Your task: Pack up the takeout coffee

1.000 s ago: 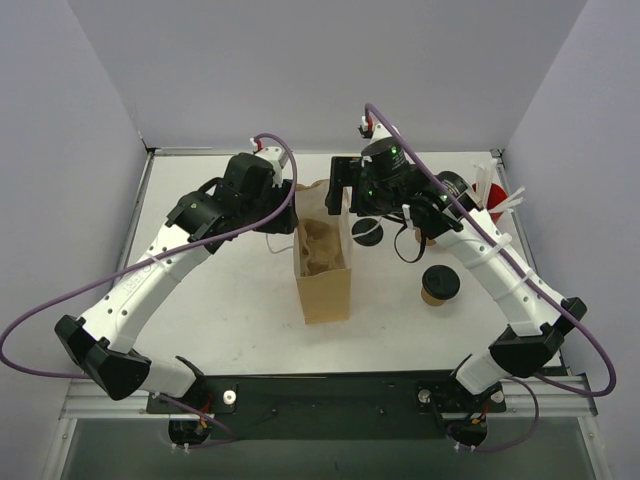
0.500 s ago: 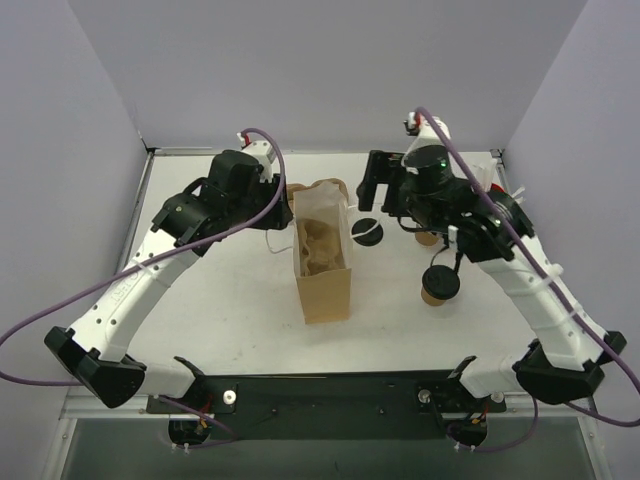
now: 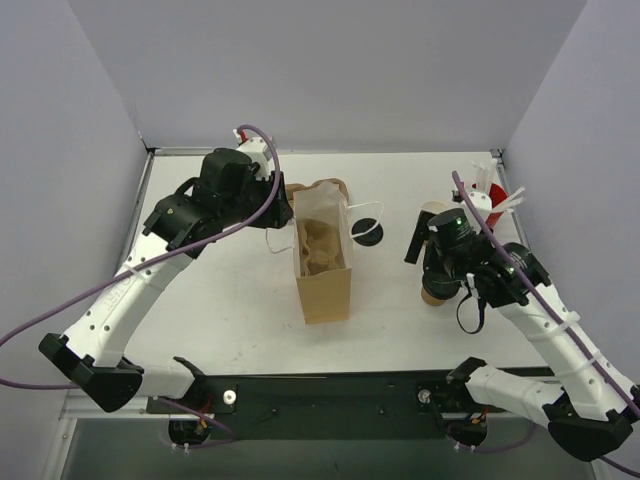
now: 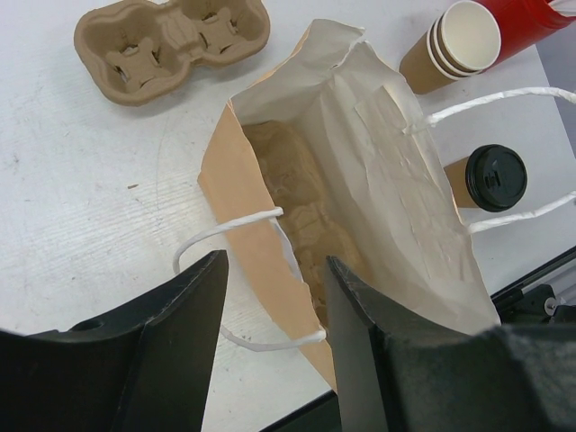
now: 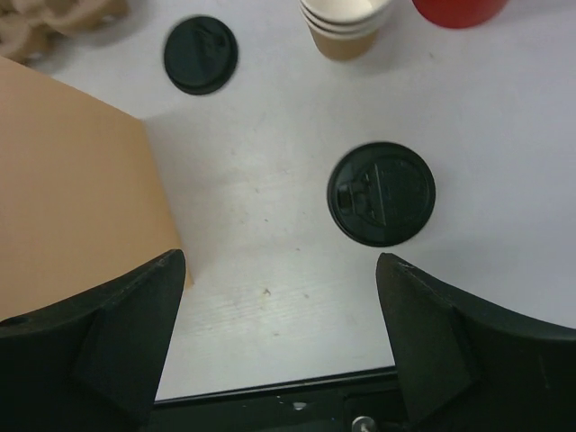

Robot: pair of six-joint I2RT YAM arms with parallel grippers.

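One takeout coffee (image 5: pixel 381 193), a brown cup with a black lid, stands on the white table right of the open paper bag (image 3: pixel 322 262). It also shows in the left wrist view (image 4: pixel 490 180) and is mostly hidden under my right wrist in the top view (image 3: pixel 434 293). My right gripper (image 5: pixel 283 351) is open wide and empty, hovering above the table just short of the cup (image 3: pixel 440 268). My left gripper (image 4: pixel 274 360) is open at the bag's left rim (image 3: pixel 280 205), with the bag's wall and white handle between its jaws. A moulded cup carrier lies inside the bag (image 4: pixel 297 202).
A loose black lid (image 3: pixel 368 232) lies right of the bag's mouth. A stack of pale cups (image 3: pixel 432 212) and a red cup with straws (image 3: pixel 495 195) stand at the back right. A second carrier (image 4: pixel 171 40) lies behind the bag.
My right arm has pulled back from the bag's mouth to the near right and now hangs over the lidded cup. My left arm has shifted slightly up.
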